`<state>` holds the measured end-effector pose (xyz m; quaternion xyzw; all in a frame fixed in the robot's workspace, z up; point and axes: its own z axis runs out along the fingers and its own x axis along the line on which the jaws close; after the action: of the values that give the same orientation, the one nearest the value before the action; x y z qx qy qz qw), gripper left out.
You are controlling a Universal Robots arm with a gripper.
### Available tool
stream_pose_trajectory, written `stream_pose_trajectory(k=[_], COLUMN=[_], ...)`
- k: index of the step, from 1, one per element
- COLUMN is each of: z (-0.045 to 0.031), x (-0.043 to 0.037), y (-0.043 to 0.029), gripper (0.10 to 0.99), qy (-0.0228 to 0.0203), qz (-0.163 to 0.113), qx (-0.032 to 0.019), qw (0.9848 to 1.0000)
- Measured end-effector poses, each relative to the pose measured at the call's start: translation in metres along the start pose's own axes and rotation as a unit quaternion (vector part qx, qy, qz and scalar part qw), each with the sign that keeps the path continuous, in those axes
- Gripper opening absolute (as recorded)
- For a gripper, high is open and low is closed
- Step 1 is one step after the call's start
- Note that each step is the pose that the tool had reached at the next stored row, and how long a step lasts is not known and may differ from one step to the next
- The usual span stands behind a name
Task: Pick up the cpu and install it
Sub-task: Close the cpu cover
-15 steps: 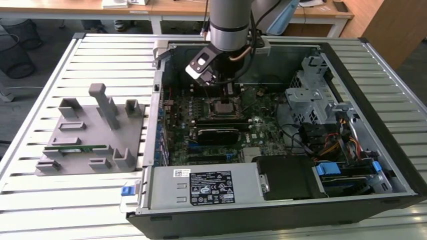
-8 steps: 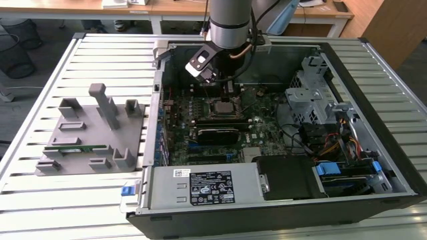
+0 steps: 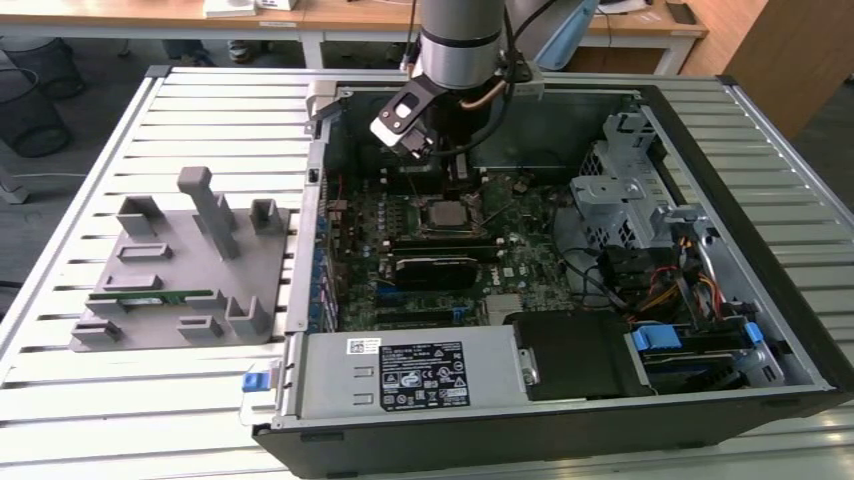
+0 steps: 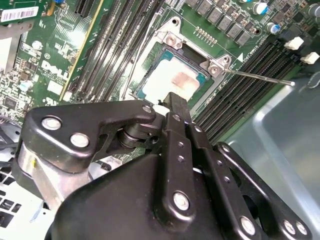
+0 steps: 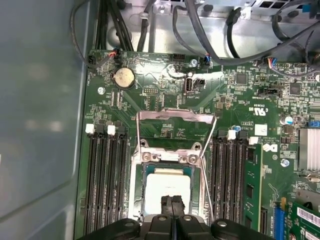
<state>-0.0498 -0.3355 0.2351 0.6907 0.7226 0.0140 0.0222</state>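
The cpu (image 5: 166, 186) lies flat in the socket (image 5: 134, 192) of the motherboard (image 5: 150, 75), inside the computer case (image 3: 561, 445) on the slatted tabletop (image 3: 200, 110). The claw (image 5: 172, 202), fingers pressed together and empty, hangs directly over the cpu; whether they touch cannot be told.

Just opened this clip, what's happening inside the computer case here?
The arm reaches into the open computer case, its gripper, fingers closed together, poised right over the socket. The cpu lies flat in that socket, whose metal retention frame stands flipped open. Whether the fingertips touch the cpu is unclear.
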Motion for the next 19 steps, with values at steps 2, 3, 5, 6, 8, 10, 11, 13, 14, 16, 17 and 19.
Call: stream_pose_trajectory(k=[2,3,5,6,8,10,11,13,14,16,17,19], z=[-0.0021,-0.0035,-0.0064,-0.008,-0.0116,-0.0126,-0.0125,-0.0125,-0.0125,-0.0125,-0.0125,-0.0124], x=[0.0,0.0,-0.0001,-0.0001,-0.0002,-0.0016,-0.0033,-0.0059,-0.0071,-0.0085,-0.0088,-0.009], y=[0.0001,0.0002,0.0003,0.0004,0.0006,0.0007,0.0005,0.0004,0.0003,0.0003,0.0003,0.002], gripper=[0.106,0.106,0.106,0.106,0.106,0.106,0.106,0.106,0.106,0.106,0.106,0.106], qy=[0.0,0.0,0.0,0.0,0.0,0.0015,0.0023,0.0023,0.0023,0.0023,0.0023,0.0023], qz=[0.0,0.0,0.0,0.0,0.0,0.0,0.0,0.0,0.0,0.0,0.0,0.0], qx=[0.0,0.0,0.0,0.0001,0.0001,0.0,0.0,0.0,0.0001,0.0,0.0,0.0004], qw=[1.0,1.0,1.0,1.0,1.0,1.0,1.0,1.0,1.0,1.0,1.0,1.0])
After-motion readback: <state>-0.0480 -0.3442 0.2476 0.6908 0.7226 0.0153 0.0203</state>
